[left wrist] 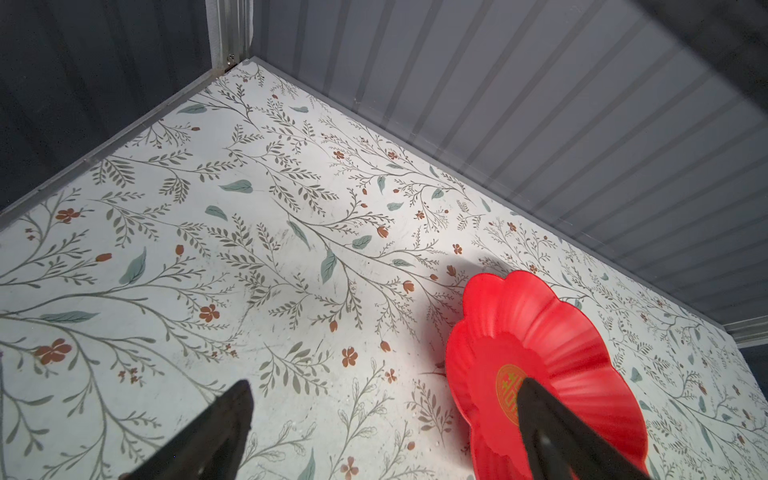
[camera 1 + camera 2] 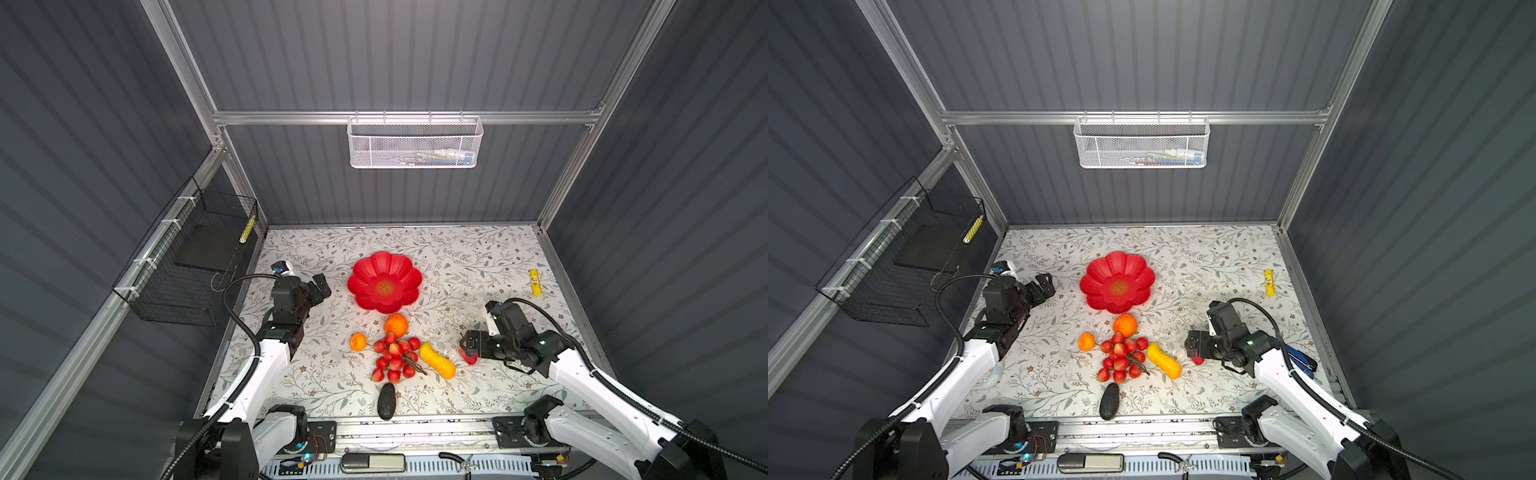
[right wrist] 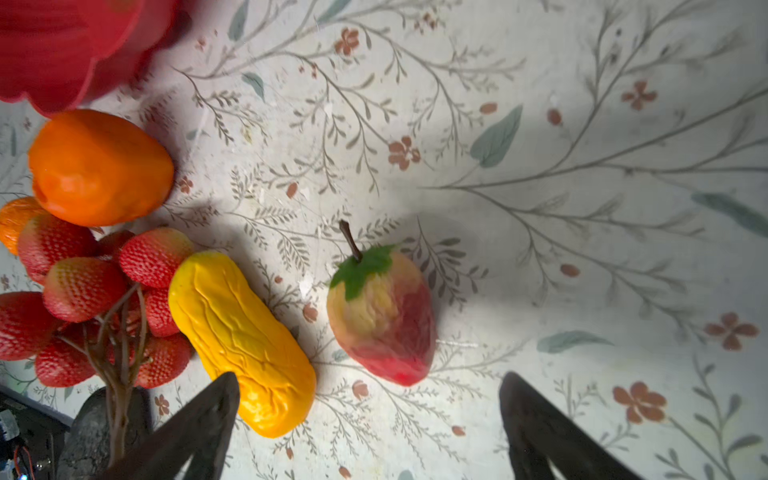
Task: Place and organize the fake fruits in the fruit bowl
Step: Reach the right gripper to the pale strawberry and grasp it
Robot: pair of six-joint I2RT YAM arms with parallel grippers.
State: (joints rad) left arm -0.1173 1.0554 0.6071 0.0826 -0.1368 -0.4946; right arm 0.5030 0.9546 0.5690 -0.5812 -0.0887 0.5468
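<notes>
Right gripper (image 3: 370, 378): jaws spread wide and holding nothing; it is poised over the red-yellow pointed fruit (image 3: 382, 316), and no finger touches the fruit in the right wrist view.
Red-yellow pointed fruit: lies on the worktop (image 2: 478, 266) with a green leaf cap and brown stem, at 3 o'clock of the yellow oblong fruit (image 2: 437, 360), near it but apart.
Dark avocado (image 2: 386, 401): at the near edge of the worktop, at 6 o'clock of the red grape bunch (image 2: 395, 357).
Red grape bunch: in the middle of the fruit group, its brown stem pointing toward 5 o'clock in both top views.
Yellow oblong fruit: lies slantwise against the bunch, at its 3 o'clock.
Big orange (image 2: 396, 325): touches the bunch at its 12 o'clock and sits just beside the rim of the fruit bowl (image 2: 363, 272).
Small orange (image 2: 358, 342): at 9 o'clock of the bunch, just beside it.
Fruit bowl: red and scalloped with a gold centre mark, at 12 o'clock of the fruit group; no fruit is in it.
Left gripper (image 1: 385, 381): jaws spread and empty, at 9 o'clock of the bowl, near its rim.
Small yellow tube (image 2: 535, 282): at 3 o'clock of the bowl, well apart, by the worktop's edge.
White mesh basket (image 2: 413, 143): hangs on the back wall rail.
Black wire basket (image 2: 187, 266): hangs on the left wall.
</notes>
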